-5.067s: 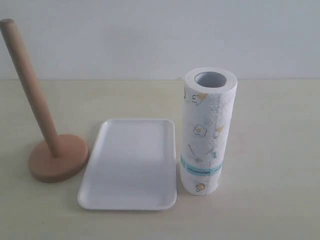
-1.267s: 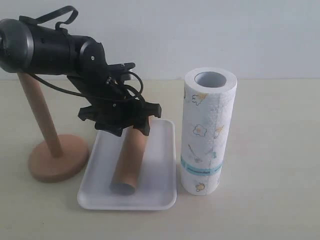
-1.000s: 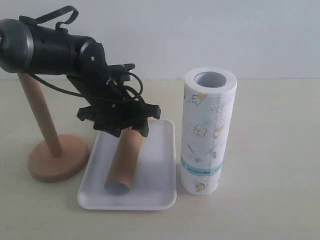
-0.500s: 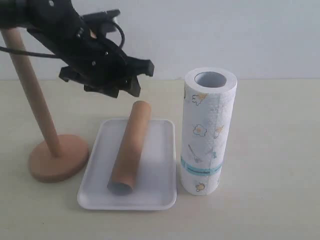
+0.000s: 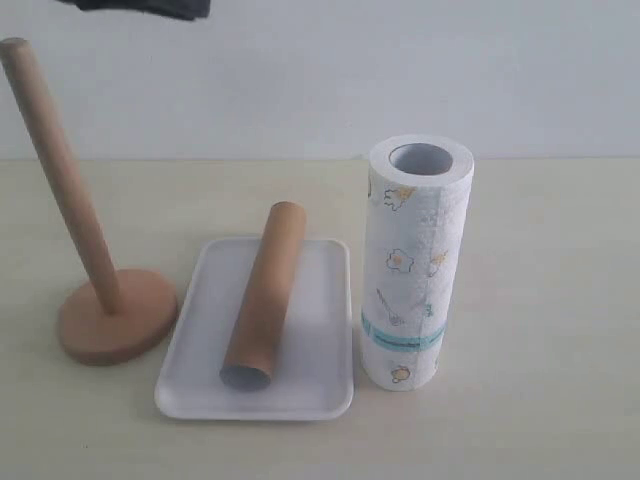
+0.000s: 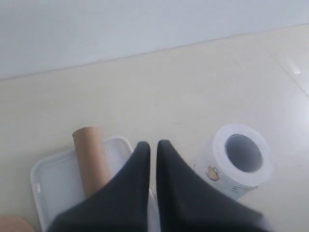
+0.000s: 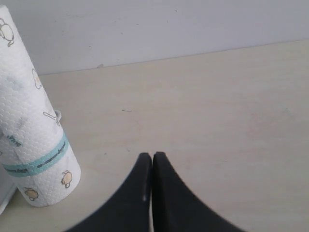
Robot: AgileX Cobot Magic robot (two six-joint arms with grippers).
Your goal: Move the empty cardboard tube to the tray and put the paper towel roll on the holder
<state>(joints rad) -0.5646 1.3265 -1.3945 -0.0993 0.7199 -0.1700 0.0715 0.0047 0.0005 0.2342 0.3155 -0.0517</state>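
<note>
The brown cardboard tube (image 5: 262,295) lies lengthwise in the white tray (image 5: 320,385), its open end toward the front; the left wrist view also shows the tube (image 6: 89,162) and tray (image 6: 48,186). The paper towel roll (image 5: 415,265) stands upright on the table just right of the tray. At the left stands the wooden holder (image 5: 112,320), its pole bare. My left gripper (image 6: 153,145) hangs high above the tray, shut and holding nothing. Well above the table, my right gripper (image 7: 152,155) is shut and holding nothing, to the side of the roll (image 7: 34,130).
Only a dark sliver of the left arm (image 5: 140,6) shows at the top edge of the exterior view. The beige table (image 5: 540,330) runs back to a pale wall. The roll (image 6: 239,159) shows its hollow core from above.
The left gripper let go of the tube in the tray, then rose up and out of the exterior view. The tube settled flat in the tray. The roll and holder have not moved.
</note>
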